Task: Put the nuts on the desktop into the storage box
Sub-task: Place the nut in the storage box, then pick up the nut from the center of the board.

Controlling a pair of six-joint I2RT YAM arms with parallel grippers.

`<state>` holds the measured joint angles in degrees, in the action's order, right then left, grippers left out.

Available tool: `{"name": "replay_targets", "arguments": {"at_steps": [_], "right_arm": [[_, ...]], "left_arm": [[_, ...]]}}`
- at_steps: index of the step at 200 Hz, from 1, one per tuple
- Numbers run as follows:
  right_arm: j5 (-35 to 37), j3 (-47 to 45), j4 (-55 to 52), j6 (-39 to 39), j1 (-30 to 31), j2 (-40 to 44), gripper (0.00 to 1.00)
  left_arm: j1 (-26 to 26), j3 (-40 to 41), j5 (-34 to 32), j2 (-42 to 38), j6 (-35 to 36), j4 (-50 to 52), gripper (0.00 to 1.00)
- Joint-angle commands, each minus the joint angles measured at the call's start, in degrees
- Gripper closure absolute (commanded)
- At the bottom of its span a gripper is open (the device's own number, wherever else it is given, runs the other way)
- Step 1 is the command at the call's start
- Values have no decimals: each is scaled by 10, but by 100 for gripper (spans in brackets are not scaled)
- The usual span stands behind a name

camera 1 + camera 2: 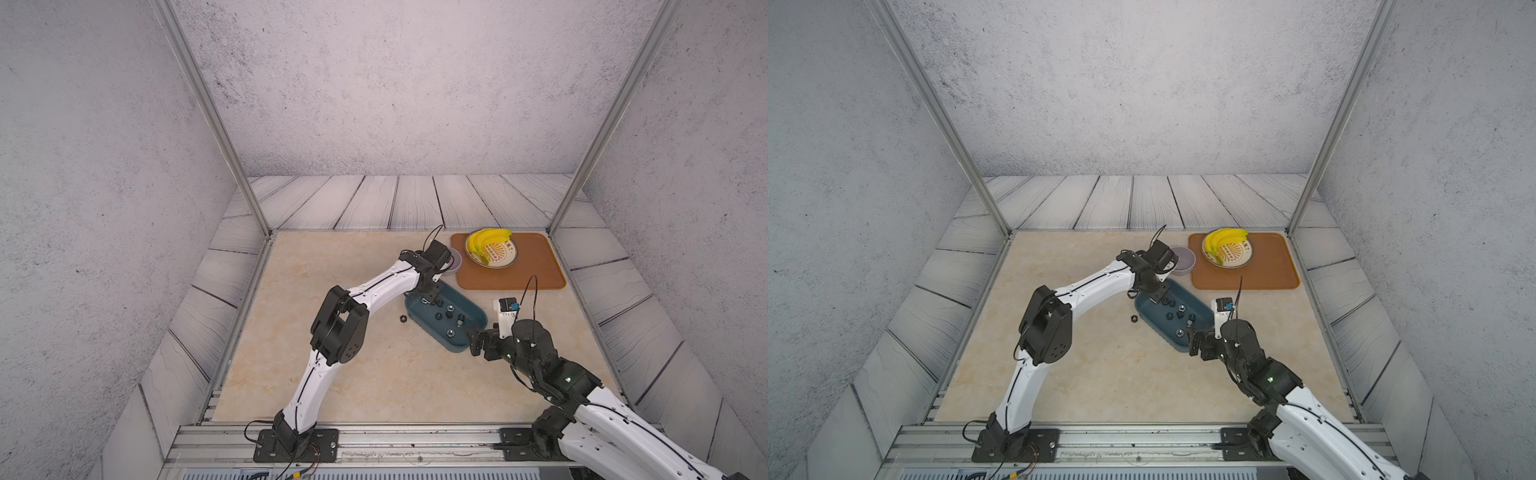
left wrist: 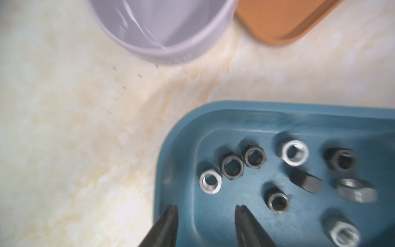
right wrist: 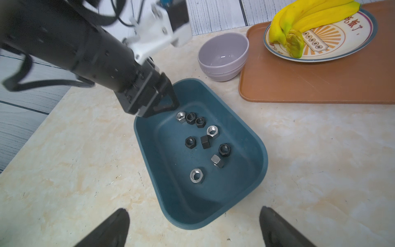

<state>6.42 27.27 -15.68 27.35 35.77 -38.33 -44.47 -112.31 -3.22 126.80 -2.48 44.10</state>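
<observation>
Nine nuts boxed, one out on the worktop

Nine small hexagonal metal nuts (image 3: 205,142), black and silvery grey, lie inside the shallow dark teal plastic storage box (image 3: 175,198). One more black hexagonal nut (image 1: 402,318) sits on the beige marble-patterned worktop (image 1: 395,374), just outside the box wall. It is near the left jaws but not between them.

The only writing is red Chinese characters on the cream sunburst plate (image 3: 333,49), partly hidden by the yellow bananas (image 3: 310,15) and too small to read.

The left jaws are spread and pinch nothing. They hang over the box's far corner, with a silvery nut (image 2: 210,182) just ahead of the gap. The right jaws are spread wide and empty, and the box's near end sits between them. All boxed nuts lie beyond the tips.
</observation>
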Motion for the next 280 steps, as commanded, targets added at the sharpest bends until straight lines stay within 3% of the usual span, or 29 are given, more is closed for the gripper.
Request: {"name": "replay_targets", "arguments": {"at_steps": [1,90,116,167,182,190,193,233,280], "right_arm": [[-9,11,-8,-7,0,7,1],[-52,45,-37,-37,1,17,1],[-62,55,-44,-54,1,30,1],[-83,67,-64,-83,2,51,1],[-118,66,-61,-98,1,54,1],[-140,65,-61,-108,1,56,1],[-148,64,-60,-110,1,56,1],[-221,49,-65,-150,1,62,1],[-250,30,-69,-149,1,42,1]], "left_arm": [[1,34,8,-60,-18,-23,50],[1,222,48,-243,-50,-110,44],[1,279,51,-293,-63,-124,32],[3,449,78,-392,-65,-219,24],[3,481,78,-411,-57,-229,16],[4,496,79,-417,-49,-230,8],[3,500,78,-419,-46,-230,0],[6,560,56,-433,-20,-261,2],[21,575,63,-351,44,-307,2]]}}
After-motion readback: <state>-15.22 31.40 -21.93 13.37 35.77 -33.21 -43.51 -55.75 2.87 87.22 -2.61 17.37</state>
